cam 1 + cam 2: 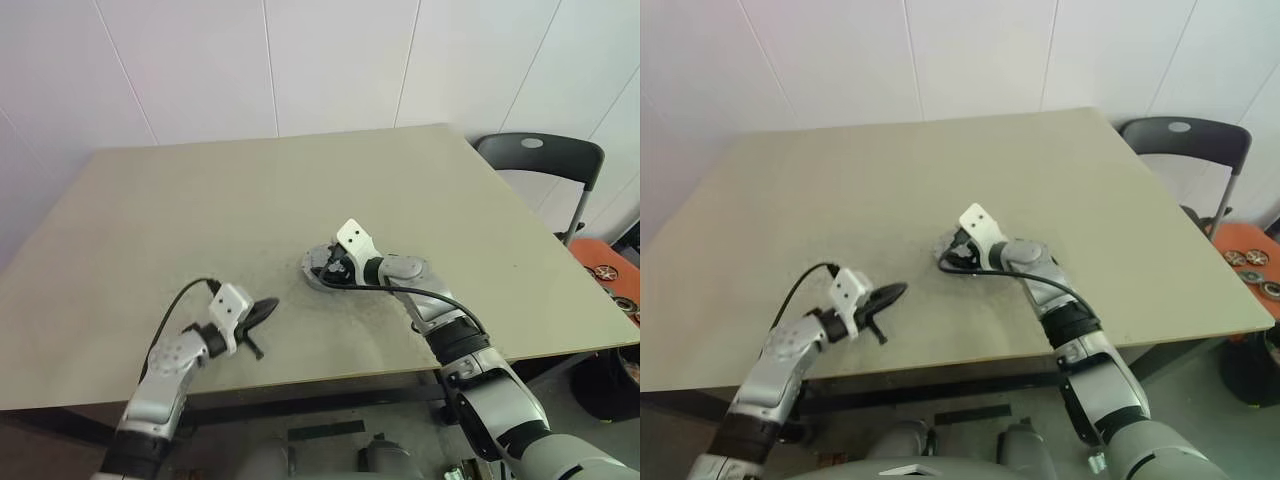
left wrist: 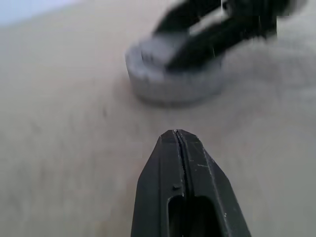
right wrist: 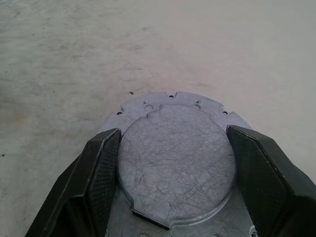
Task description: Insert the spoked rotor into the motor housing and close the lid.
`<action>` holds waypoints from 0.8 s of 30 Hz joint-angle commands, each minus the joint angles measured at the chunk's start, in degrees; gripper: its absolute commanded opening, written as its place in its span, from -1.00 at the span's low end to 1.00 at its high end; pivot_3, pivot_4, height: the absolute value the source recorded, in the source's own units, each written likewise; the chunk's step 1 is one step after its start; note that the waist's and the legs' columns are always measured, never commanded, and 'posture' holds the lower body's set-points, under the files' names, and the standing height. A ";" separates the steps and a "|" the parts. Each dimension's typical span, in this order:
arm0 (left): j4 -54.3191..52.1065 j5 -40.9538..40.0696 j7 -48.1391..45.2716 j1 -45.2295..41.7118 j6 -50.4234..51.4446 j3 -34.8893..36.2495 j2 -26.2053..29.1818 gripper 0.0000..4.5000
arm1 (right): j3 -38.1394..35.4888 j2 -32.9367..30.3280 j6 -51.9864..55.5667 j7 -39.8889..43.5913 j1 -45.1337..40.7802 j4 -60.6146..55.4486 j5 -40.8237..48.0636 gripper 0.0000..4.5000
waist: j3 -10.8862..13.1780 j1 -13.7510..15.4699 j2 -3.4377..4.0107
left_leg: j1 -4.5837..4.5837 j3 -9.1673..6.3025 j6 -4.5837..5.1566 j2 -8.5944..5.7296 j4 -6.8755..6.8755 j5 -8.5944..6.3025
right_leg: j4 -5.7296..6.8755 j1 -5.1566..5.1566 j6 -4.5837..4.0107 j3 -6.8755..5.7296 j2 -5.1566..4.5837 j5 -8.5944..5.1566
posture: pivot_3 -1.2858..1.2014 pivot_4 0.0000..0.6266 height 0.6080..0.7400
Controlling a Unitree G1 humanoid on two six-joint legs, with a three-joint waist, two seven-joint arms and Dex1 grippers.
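metal lid sat clamped in your right gripper, left gripper pressed shut and empty; any tilt could have jammed it crooked.

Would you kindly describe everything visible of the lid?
The lid is a round silvery-grey metal disc, its raised face covered in fine scratches, with a notched rim and small holes at its edge. It lies flat on the motor housing on the table. The right gripper straddles it, one finger at each side.
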 commanded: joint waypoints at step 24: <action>29.56 10.42 -4.70 -28.79 -8.62 -8.62 -3.30 -1.00 | -2.29 3.70 8.30 1.20 7.32 -5.79 4.37 0.68 | -0.04 -1.36 -0.11 | 0.52 -0.05 0.07 -0.01 -0.19 -0.05 | 0.10 0.68 0.63 0.10 0.11 -0.06 | 0.03 -1.00 1.00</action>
